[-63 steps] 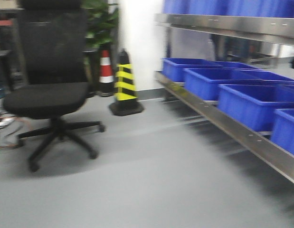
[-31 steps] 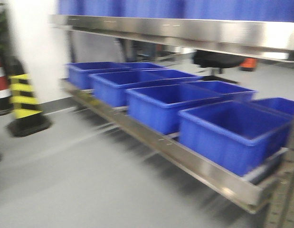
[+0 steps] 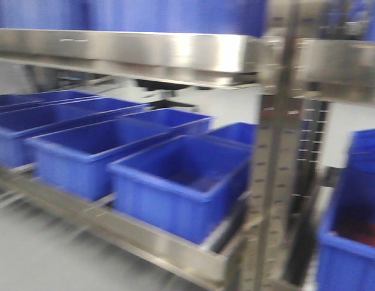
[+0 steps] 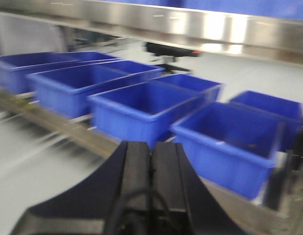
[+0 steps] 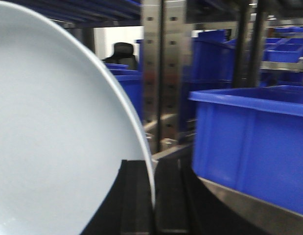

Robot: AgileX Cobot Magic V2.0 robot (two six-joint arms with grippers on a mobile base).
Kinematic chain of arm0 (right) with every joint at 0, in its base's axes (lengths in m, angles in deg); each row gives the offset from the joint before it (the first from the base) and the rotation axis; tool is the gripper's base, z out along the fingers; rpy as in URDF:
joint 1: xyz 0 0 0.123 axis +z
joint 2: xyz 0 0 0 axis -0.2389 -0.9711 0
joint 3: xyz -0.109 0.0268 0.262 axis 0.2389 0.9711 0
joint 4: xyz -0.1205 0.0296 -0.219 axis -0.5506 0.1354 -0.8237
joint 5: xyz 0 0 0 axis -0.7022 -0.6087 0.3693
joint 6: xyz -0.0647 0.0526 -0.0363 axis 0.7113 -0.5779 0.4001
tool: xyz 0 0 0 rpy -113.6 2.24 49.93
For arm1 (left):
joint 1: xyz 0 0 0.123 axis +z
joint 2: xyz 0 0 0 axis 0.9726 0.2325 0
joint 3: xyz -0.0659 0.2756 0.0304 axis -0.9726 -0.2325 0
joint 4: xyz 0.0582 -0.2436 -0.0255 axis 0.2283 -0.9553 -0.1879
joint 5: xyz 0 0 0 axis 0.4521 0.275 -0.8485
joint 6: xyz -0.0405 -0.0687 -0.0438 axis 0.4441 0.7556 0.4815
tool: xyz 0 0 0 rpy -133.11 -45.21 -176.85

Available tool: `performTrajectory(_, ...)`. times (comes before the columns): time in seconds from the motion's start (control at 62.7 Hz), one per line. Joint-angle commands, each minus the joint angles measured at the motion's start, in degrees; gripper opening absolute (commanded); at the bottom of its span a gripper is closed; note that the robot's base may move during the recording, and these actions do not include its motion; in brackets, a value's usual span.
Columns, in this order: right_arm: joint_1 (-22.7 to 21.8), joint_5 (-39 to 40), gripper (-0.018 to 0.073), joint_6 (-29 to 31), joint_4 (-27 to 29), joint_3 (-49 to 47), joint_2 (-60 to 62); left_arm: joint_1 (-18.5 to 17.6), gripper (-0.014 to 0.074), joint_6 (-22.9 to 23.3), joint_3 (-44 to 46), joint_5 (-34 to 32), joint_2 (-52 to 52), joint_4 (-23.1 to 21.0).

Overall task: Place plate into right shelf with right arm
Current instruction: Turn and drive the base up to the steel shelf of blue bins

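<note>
My right gripper [image 5: 153, 169] is shut on the rim of a pale white plate [image 5: 53, 147], which stands on edge and fills the left half of the right wrist view. My left gripper [image 4: 151, 149] is shut and empty, pointing at a row of blue bins. The steel shelf [image 3: 145, 239] runs across the front view, with an upright post [image 3: 275, 170] right of centre. Neither gripper nor the plate shows in the front view.
Several blue plastic bins [image 3: 181, 182] sit in a row on the lower shelf rail. Another blue bin [image 3: 351, 242] is right of the post, also close in the right wrist view [image 5: 249, 147]. An upper steel shelf [image 3: 132, 54] carries more blue bins. Grey floor lies at lower left.
The front view has swung to the right: the office chair and traffic cones have left the frame, and the shelf, its bins and the upright post now fill it.
</note>
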Motion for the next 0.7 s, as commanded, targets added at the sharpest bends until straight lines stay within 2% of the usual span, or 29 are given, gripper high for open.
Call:
performTrajectory(0.0,-0.4,5.4,0.0055,0.4,-0.2,-1.6,-0.7,-0.1,-0.0128,0.4,-0.6,-5.2,-0.6,-0.5)
performTrajectory(0.685,-0.4,5.4,0.0055,0.4,-0.2,-1.6,-0.7,-0.1,-0.0128,0.4,-0.6,-5.2,-0.6,-0.5)
